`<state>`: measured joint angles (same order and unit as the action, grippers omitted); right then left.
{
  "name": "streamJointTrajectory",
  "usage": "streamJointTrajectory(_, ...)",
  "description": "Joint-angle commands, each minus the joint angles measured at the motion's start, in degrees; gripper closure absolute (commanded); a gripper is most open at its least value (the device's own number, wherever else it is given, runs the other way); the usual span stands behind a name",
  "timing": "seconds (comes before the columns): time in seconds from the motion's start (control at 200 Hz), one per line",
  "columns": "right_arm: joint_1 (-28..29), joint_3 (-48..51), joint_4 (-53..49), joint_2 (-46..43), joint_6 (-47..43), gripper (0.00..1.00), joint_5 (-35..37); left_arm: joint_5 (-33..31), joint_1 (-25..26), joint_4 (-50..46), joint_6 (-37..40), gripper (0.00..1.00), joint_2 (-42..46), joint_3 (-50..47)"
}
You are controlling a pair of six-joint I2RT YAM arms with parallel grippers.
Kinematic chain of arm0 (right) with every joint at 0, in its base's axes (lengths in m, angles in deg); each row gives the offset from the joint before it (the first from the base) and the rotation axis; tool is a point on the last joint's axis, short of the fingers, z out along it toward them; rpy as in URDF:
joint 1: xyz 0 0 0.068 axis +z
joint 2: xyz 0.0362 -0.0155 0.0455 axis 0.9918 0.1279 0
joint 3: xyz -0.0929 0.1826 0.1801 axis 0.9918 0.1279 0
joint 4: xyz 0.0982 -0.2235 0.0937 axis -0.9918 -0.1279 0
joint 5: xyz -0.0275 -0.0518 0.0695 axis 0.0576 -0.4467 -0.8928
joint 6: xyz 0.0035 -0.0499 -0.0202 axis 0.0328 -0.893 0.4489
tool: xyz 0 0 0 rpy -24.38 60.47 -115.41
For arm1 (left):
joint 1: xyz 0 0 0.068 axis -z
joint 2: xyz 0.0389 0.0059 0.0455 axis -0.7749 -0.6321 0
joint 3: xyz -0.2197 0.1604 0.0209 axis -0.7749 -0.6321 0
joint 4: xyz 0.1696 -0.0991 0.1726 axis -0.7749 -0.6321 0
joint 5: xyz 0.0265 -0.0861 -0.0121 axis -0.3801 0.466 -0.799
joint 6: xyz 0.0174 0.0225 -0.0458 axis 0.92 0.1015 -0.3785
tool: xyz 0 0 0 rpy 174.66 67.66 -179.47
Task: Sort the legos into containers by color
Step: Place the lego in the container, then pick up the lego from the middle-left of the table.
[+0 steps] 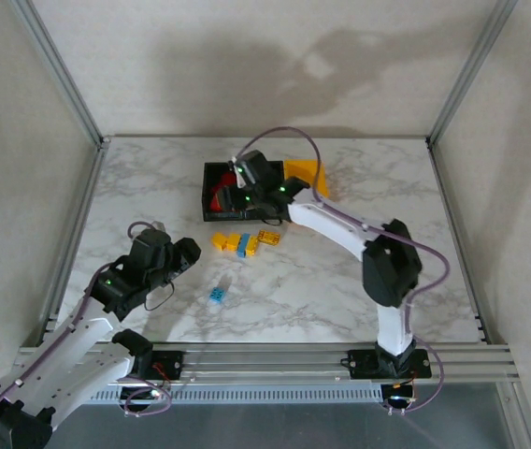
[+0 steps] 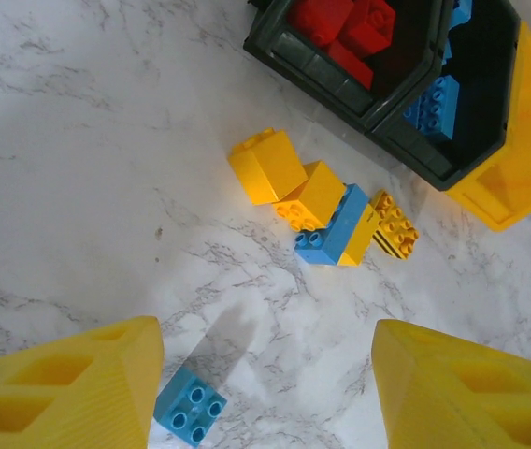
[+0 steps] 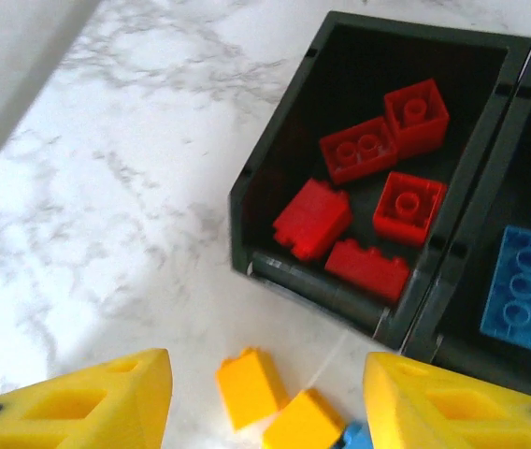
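Three joined containers stand at the back: a black bin (image 3: pixel 267 159) holding several red legos (image 3: pixel 359 150), a middle black bin (image 2: pixel 452 159) holding blue legos (image 3: pixel 523 285), and a yellow bin (image 1: pixel 307 172). On the marble lie two yellow legos (image 2: pixel 267 165), a blue-and-yellow piece (image 2: pixel 336 227) and a striped yellow brick (image 2: pixel 394 224). A small blue brick (image 2: pixel 191 407) sits apart, just beside my left finger (image 2: pixel 69 388). My left gripper (image 2: pixel 265 383) is open over bare marble. My right gripper (image 3: pixel 265 402) hangs open, with nothing in it, above the near edge of the red bin and the yellow legos (image 3: pixel 251 383).
The marble table (image 1: pixel 340 281) is framed by metal posts, with walls on three sides. The right arm (image 1: pixel 392 262) arches from the near right over to the bins. The left arm (image 1: pixel 135 276) lies low at the near left.
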<state>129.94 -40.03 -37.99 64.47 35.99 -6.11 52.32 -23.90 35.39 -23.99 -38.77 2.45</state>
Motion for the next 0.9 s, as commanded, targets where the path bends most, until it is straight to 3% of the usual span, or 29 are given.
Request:
streamJointTrajectory(0.0,0.7,9.1,5.1,-6.0,-1.6,0.44,-3.5,0.4,-0.6,-3.4,0.4,0.38,-0.5,1.9)
streamJointTrajectory(0.205,0.8,25.3,8.1,-18.3,-0.8,0.44,-5.2,7.1,-0.5,-4.9,5.0,0.40,-6.2,1.6)
streamJointTrajectory(0.406,0.8,41.5,10.3,-34.1,1.8,0.40,-8.4,8.3,4.5,-6.0,5.7,0.39,-9.8,0.9)
streamJointTrajectory(0.656,0.9,53.5,5.3,-50.5,4.7,0.35,-6.2,4.2,14.4,-4.3,6.4,0.35,-20.6,0.8)
streamJointTrajectory(0.896,0.9,58.3,1.6,-60.3,9.2,0.34,-8.6,-0.3,17.6,-6.2,10.7,0.33,-31.5,4.7)
